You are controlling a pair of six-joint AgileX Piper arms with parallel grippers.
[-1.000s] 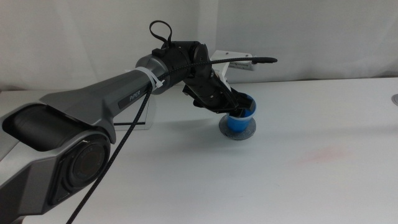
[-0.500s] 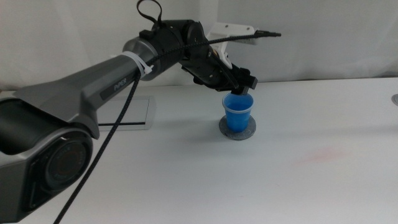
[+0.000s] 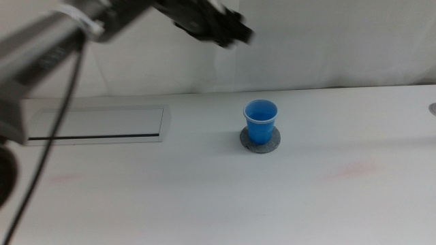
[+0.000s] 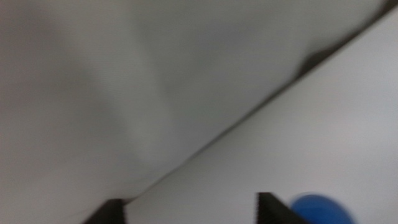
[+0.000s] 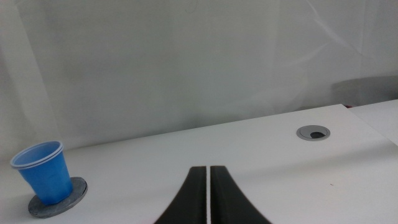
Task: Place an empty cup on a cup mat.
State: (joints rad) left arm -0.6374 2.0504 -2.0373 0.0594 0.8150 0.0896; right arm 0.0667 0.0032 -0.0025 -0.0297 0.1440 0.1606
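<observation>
The blue cup (image 3: pixel 261 120) stands upright and empty on the round dark grey cup mat (image 3: pixel 273 144) at the middle of the table. My left gripper (image 3: pixel 233 30) is blurred with motion, high above and to the left of the cup and well clear of it. In the left wrist view its jaws (image 4: pixel 193 213) stand apart with nothing between them, and the cup (image 4: pixel 323 210) shows beside one jaw. My right gripper (image 5: pixel 208 190) is shut and empty, low over the table, with the cup (image 5: pixel 43 172) and cup mat (image 5: pixel 78 190) some way off to one side.
A long white slotted panel (image 3: pixel 95 125) lies flat at the table's left. A round grey grommet (image 5: pixel 314 132) is set in the tabletop at the far right (image 3: pixel 432 107). A pale wall backs the table.
My left gripper let go of the cup on the mat, then rose and drew back up and to the left. The cup stays standing on the mat.
</observation>
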